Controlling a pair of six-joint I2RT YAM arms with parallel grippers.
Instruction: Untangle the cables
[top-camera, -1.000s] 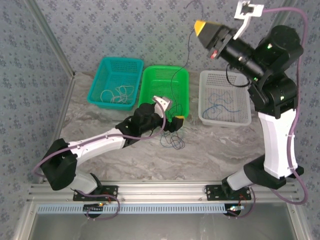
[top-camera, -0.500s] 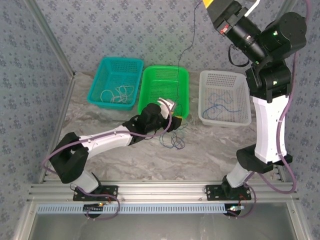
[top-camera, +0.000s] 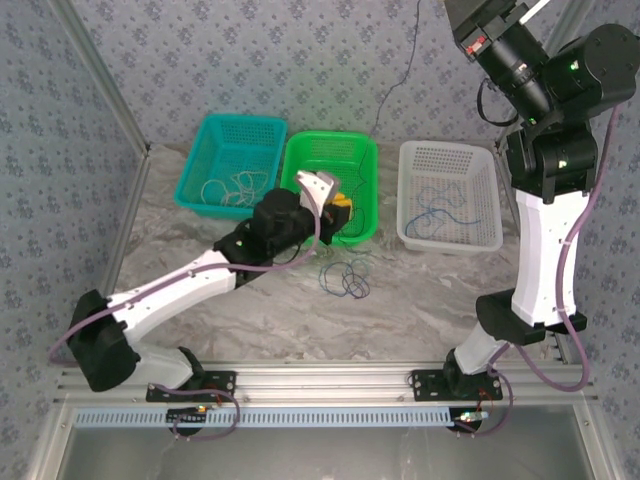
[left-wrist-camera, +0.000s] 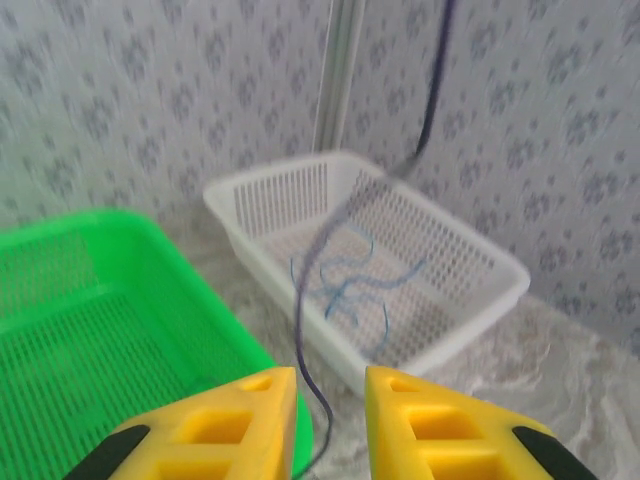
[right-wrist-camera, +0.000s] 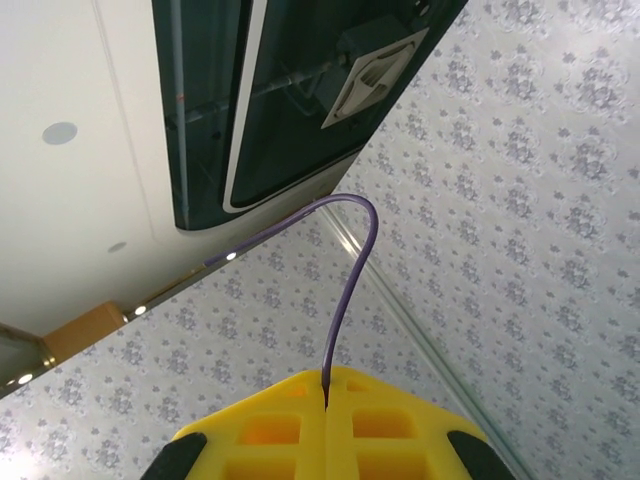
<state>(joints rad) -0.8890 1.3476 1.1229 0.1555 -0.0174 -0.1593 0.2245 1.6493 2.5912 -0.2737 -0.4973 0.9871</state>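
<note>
Pinching the end of a dark cable (right-wrist-camera: 343, 300), the right hand (right-wrist-camera: 327, 405) is shut tight overhead; the strand drops to the tangle (top-camera: 343, 280) on the counter (top-camera: 430, 290). The left hand (left-wrist-camera: 330, 385) has its jaws narrowly apart around it, and more pull could cinch those loops into a knot.

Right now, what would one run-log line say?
step: untangling | right gripper: shut on dark cable, raised high | left gripper: open around that cable, by green basket
</note>
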